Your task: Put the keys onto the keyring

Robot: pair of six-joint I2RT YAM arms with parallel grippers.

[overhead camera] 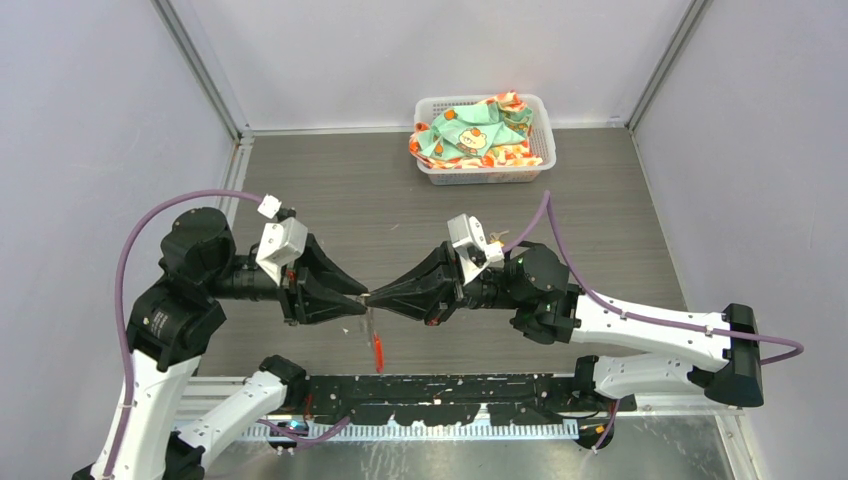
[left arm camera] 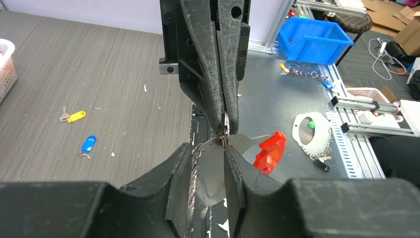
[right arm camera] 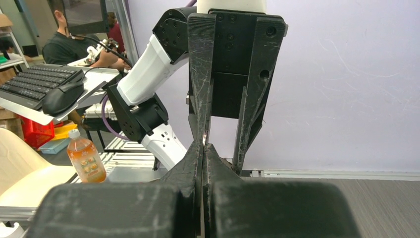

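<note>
Grey wood-grain table (overhead camera: 400,200) between white walls (overhead camera: 400,50), a basket (overhead camera: 485,177) of patterned cloth (overhead camera: 470,135) at the far edge: the two arms meet tip to tip above the near side. The right gripper (left arm camera: 225,132) has its fingers pressed together on the thin wire of the keyring (overhead camera: 377,340), whose red tag (left arm camera: 270,151) dangles below the pinch. The left gripper (left arm camera: 209,149) faces it with fingers apart, the ring's wire running across the gap between them. The yellow-tagged key (left arm camera: 73,116) and the blue-tagged key (left arm camera: 88,145) lie on the table near each other and well apart from the ring, neither yet threaded. The hold looks slight: a pinch on bare wire with the tag's weight hanging off one side. Should the left fingers close off-line or bump the right tips, the ring would likely twist or slip free and drop. With both grippers at the ring, neither is free to fetch a key.
</note>
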